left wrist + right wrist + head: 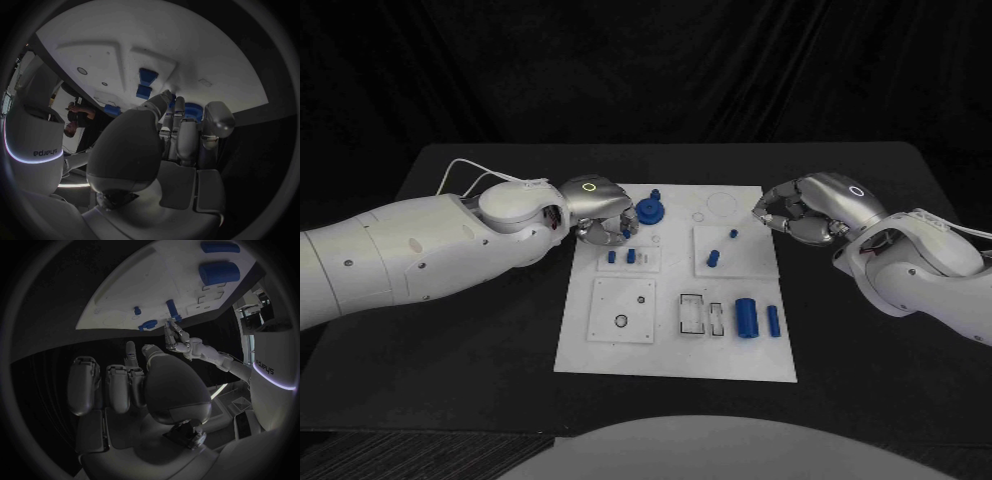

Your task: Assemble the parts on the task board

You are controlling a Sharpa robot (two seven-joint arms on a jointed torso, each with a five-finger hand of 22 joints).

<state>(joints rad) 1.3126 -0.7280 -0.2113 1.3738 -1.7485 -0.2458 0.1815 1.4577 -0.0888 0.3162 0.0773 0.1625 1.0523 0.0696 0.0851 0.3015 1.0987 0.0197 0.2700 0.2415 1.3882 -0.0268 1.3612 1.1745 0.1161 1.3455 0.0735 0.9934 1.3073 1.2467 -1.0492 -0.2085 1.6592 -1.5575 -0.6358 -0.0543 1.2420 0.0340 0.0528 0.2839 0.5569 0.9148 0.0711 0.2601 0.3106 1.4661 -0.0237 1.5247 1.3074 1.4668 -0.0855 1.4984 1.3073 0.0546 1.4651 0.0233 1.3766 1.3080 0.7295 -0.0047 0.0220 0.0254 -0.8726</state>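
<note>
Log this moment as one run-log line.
left robot hand: over board far-left corner, by blue gear, holding small blue peg | right robot hand: empty, off far-right edge | two cylinders: lying loose

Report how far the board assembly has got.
Early stage. Small blue pegs already stand in the task board, and a blue gear sits by the left hand. The left hand holds a small blue peg and the right looks empty; the right hand hovers at the board's edge. Two blue cylinders lie loose, unplaced.
</note>
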